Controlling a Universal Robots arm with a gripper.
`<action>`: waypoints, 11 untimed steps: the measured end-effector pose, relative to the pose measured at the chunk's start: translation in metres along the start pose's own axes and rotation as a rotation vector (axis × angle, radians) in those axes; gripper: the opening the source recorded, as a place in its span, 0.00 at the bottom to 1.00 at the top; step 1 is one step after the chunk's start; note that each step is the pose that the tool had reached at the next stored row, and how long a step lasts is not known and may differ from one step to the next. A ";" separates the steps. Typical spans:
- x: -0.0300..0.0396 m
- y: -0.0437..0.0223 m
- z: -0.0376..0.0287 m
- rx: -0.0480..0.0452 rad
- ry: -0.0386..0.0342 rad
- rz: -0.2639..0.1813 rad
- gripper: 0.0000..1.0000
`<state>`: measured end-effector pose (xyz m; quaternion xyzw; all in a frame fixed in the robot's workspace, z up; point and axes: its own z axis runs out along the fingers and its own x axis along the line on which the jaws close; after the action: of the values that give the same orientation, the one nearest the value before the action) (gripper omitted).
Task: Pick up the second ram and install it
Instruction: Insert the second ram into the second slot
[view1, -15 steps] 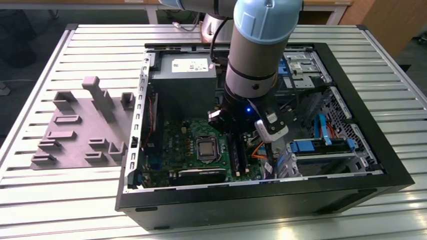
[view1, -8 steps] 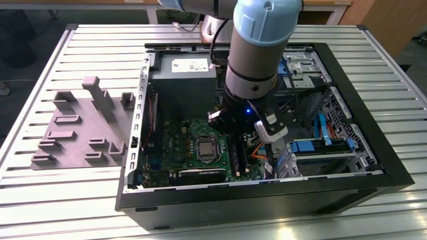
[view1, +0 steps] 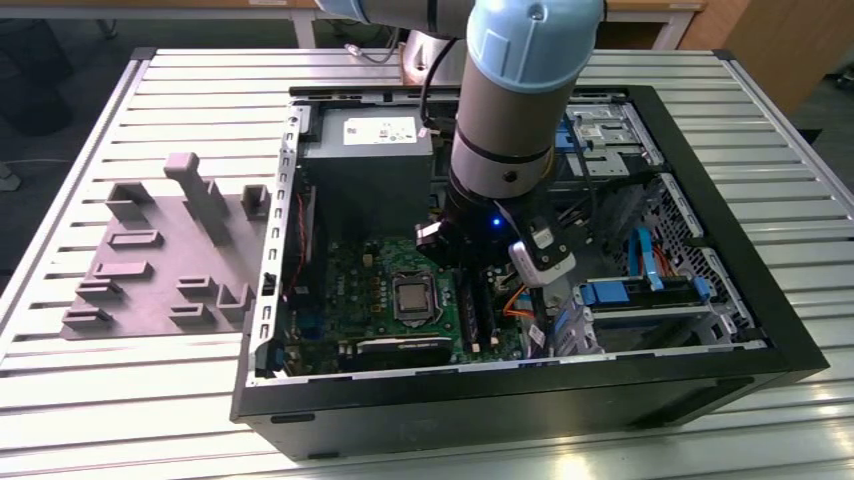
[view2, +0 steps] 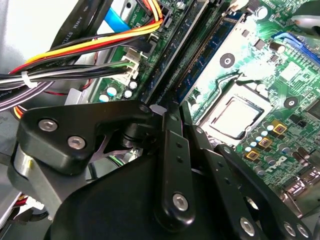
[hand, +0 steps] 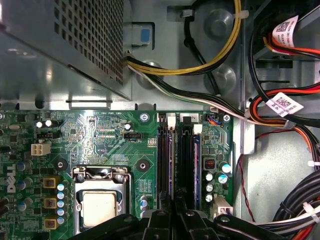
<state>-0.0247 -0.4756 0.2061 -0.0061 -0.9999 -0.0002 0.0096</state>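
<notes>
My gripper (view1: 457, 255) reaches down into the open computer case (view1: 747, 330), over the black socket rails (hand: 165, 165) beside the processor socket (hand: 100, 205). In both wrist views its fingers (hand: 192, 217) stand pinched almost together, about halfway along the rails. A thin dark edge between them is the second ram (hand: 176, 200), seen end-on and mostly hidden by the gripper (hand: 176, 215) itself. Another green stick with chips (hand: 196, 165) sits seated in the outer rail right beside it, also visible as the chip-lined stick (view2: 205, 50) running up to the gripper (view2: 162, 111).
Bundled cables (hand: 280, 115) and a white connector (hand: 220, 205) crowd the side of the rails away from the processor. The grey power supply box (view1: 367, 150) stands at the far end of the case. A mauve-grey fixture (view1: 147, 270) lies on the slatted table at the exterior view's left.
</notes>
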 end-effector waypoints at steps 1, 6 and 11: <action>0.0000 0.0000 0.0000 0.0000 0.0000 0.000 0.14; 0.0000 0.0000 0.0000 -0.0001 0.0000 0.000 0.21; 0.0003 0.0000 -0.0136 0.0000 0.0000 0.000 0.21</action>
<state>-0.0247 -0.4756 0.2197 -0.0061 -0.9999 -0.0002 0.0096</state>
